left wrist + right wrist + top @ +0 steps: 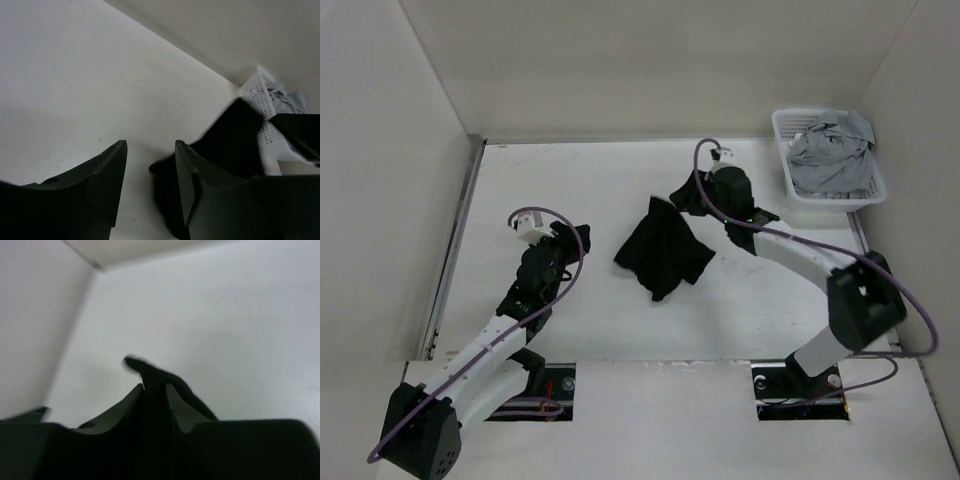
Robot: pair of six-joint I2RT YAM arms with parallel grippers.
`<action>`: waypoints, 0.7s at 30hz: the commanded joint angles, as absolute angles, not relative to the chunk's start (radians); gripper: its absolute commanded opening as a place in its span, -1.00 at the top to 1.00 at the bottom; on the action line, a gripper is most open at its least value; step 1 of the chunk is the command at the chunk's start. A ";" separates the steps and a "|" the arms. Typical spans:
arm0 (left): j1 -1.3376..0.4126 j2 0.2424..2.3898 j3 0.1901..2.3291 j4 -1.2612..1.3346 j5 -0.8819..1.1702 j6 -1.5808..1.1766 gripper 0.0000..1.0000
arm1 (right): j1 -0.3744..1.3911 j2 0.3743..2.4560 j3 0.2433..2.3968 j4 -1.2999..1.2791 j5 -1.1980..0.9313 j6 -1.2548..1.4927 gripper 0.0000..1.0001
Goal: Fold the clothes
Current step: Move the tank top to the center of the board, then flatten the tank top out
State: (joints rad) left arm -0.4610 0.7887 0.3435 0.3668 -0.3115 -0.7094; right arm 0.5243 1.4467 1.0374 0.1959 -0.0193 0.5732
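Black soft short-sleeved garment (pixel 662 248) sits bunched; left hand (pixel 150 145) partly open, empty. We cannot tell if right hand (pixel 154 390) grips it; a slip risks tangling.

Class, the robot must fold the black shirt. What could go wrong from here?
The shirt lies bunched, not flat, so any fold may come out lumpy.
Cloth sits between the fingers of the right hand; it may drag along if that hand lifts.
The left hand is open and off the shirt, so it cannot steady it.
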 commanded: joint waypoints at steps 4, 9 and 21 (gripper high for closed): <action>-0.427 0.912 0.354 0.356 -0.184 -0.773 0.17 | 0.479 1.563 1.138 0.265 -0.023 0.597 -0.14; -0.513 1.054 0.382 0.365 -0.186 -0.747 0.29 | 0.556 1.393 0.926 0.213 0.158 0.584 0.49; -0.628 1.262 0.452 0.265 -0.245 -0.684 0.24 | 0.858 1.288 0.627 0.089 0.213 0.761 0.06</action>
